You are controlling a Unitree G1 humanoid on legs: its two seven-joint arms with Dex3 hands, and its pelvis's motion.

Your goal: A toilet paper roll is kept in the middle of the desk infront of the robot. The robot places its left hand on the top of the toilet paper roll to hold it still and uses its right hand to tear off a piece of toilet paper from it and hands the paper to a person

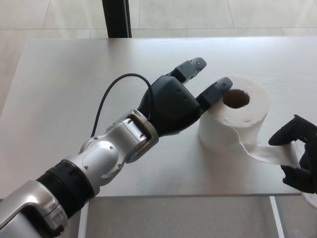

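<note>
The toilet paper roll [235, 121] stands upright on the desk [74, 84], right of the middle, about midway between the front and back edges; the left hand [181, 96] holds nothing, its fingers spread, and one fingertip [221, 85] rests on the left top rim of the roll; the right hand [299, 156], at the right edge, pinches the end of a paper strip [262, 152] that runs from the roll toward the right.

bright, even light; sharp focus
</note>
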